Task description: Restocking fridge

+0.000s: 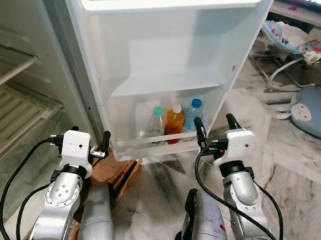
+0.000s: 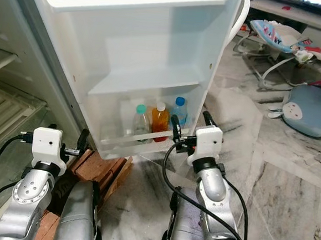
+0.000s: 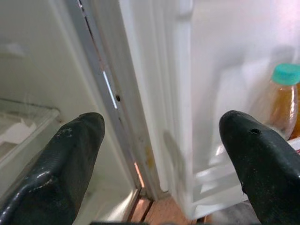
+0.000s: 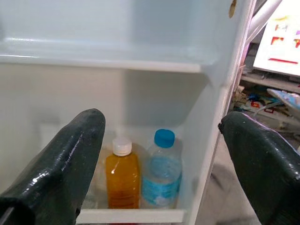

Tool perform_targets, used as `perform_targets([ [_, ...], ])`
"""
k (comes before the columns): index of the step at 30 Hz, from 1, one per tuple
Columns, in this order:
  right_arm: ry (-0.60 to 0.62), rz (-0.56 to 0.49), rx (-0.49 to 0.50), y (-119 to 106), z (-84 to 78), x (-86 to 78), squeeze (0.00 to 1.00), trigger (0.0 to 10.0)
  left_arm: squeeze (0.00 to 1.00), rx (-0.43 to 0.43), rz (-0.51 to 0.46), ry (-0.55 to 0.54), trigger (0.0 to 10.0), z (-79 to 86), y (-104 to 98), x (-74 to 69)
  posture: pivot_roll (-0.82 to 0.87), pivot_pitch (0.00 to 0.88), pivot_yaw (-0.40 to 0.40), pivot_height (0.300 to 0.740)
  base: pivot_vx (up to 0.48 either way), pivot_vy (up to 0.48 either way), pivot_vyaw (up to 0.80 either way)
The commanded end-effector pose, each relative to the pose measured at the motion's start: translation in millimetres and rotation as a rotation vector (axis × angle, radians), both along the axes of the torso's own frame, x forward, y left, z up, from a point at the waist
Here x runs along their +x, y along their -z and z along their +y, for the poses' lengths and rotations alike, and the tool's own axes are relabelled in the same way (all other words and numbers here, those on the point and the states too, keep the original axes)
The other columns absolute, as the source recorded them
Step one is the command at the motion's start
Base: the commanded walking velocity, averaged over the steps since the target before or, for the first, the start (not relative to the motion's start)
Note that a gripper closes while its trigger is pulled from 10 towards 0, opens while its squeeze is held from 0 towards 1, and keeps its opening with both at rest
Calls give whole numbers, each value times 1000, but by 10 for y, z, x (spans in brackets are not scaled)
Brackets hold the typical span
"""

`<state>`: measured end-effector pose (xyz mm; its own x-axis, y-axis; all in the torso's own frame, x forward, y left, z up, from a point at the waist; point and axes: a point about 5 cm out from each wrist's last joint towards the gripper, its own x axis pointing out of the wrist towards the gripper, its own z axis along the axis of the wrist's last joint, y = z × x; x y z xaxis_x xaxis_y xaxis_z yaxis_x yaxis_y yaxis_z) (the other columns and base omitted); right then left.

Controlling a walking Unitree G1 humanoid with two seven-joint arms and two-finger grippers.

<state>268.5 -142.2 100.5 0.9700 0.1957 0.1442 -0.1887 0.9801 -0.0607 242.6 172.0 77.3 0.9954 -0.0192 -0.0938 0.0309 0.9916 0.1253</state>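
Observation:
The fridge door (image 1: 171, 54) stands open in front of me. Its bottom door bin (image 1: 158, 145) holds three bottles: a teal-capped bottle (image 1: 156, 125), an orange juice bottle (image 1: 174, 124) with a white cap, and a blue-capped water bottle (image 1: 192, 116). My right gripper (image 1: 215, 127) is open and empty, just in front of the bin's right end. Its wrist view looks at the orange bottle (image 4: 122, 176) and water bottle (image 4: 161, 173). My left gripper (image 1: 98, 143) is open and empty, low by the door's hinge side, near the teal-capped bottle (image 3: 283, 103).
The fridge interior with shelves (image 1: 5, 113) lies to the left. Reddish bricks (image 1: 114, 172) sit on the floor under the door. A baby bouncer (image 1: 294, 44) and a blue cushion (image 1: 317, 110) lie on the marble floor at the right.

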Motion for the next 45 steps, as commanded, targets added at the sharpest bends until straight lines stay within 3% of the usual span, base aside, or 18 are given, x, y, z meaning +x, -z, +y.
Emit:
perform_targets([
  [1, -21, -33, 1, -111, 58, 45, 0, 10000, 0, 5, -7, 4, 10000, -27, -1, 21, 104, 0, -1, 618, 0, 0, 0],
  [8, -44, -53, -5, -196, 87, 121, 0, 10000, 0, 11, -37, -6, 10000, -2, -42, 91, 107, 0, -7, 666, 0, 0, 0],
  [20, -56, -30, -7, -173, 124, 109, 0, 10000, 0, 22, -47, -8, 10000, -4, -31, 114, 108, 0, -15, 737, 0, 0, 0],
  [33, -68, 104, -24, 47, 115, 37, 0, 10000, 0, 22, -43, -15, 10000, -7, -8, 134, 99, 0, -19, 740, 0, 0, 0],
  [45, -75, 126, -19, 68, 129, 28, 0, 10000, 0, 25, -38, -10, 10000, -23, 6, 139, 92, 0, -21, 740, 0, 0, 0],
])
